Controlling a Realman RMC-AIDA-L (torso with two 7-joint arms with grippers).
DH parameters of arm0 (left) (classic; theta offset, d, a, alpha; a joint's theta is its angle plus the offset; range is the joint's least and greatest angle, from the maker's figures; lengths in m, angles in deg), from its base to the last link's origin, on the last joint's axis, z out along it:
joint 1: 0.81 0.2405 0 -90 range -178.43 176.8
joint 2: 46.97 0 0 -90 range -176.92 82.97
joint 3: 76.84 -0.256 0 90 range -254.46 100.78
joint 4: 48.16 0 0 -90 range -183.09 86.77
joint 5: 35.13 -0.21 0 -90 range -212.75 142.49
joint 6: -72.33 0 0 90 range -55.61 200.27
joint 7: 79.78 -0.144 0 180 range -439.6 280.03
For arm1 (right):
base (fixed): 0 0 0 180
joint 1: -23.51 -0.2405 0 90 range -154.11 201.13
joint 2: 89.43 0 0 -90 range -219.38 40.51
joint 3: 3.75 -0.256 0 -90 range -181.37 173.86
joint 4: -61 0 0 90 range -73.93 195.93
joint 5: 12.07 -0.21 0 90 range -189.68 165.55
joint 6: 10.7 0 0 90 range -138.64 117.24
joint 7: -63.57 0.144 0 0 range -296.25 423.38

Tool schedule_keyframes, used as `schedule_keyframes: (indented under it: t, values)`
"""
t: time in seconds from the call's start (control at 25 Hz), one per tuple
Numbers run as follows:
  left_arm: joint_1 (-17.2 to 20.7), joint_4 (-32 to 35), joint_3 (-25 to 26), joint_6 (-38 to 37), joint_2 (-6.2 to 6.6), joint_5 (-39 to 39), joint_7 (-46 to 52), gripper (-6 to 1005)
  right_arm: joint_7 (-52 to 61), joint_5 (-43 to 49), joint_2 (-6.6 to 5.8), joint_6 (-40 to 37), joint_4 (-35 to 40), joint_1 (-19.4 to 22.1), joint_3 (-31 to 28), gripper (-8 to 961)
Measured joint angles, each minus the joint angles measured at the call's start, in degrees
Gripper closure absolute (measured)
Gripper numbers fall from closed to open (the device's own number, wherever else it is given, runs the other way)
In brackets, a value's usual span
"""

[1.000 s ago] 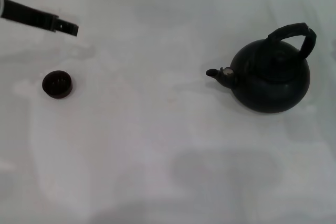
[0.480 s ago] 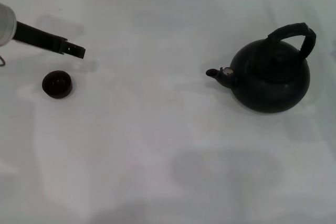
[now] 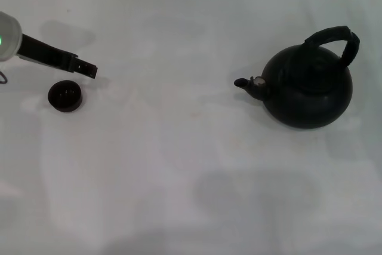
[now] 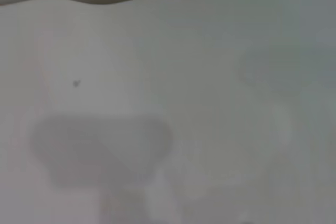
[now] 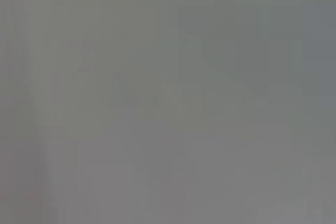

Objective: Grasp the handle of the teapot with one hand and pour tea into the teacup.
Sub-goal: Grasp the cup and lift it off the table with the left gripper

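The left gripper [image 3: 89, 70] is seen in the head view at the left side of the white counter [image 3: 179, 165], reaching in from the left edge on a dark, slim finger assembly behind a white wrist housing. Whether it is open or closed cannot be told from this angle, since the assembly is seen only as a single dark bar. Nothing is held by it.

The teacup [image 3: 65, 96] stands just beside the gripper's tip, slightly nearer the robot and a little toward the left arm's own base; the two are apart, not touching. The cup is upright on the counter, its dark rim facing up.

The teapot [image 3: 307, 86] is placed well apart from the left gripper, far across the counter toward the robot's right. It stands upright, its short spout [image 3: 243, 83] aimed back toward the gripper and cup. The handle [image 3: 337, 37] is arched over the top of the pot on the side farthest from the gripper, and is untouched.

Only blurred pale counter surface is shown by the left wrist view, and only flat grey by the right wrist view. The right gripper is not seen.
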Motion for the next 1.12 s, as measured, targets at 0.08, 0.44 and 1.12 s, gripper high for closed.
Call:
schedule_keyframes:
  t: [0.08,0.44,1.12]
  values:
    - [-0.1,-0.3,-0.6,0.0,-0.01,-0.3,0.5,160,0.0,-0.4,0.01,0.0,0.0,0.1,0.0,82]
    - [0.1,-0.7,-0.8,0.1,0.03,-2.0,1.1,165,0.2,-1.0,0.03,-0.1,-0.3,0.6,0.0,82]
    - [0.3,-2.3,-0.9,1.6,-0.04,-2.2,0.7,164,0.2,-0.9,0.02,0.1,-0.1,0.3,0.0,83]
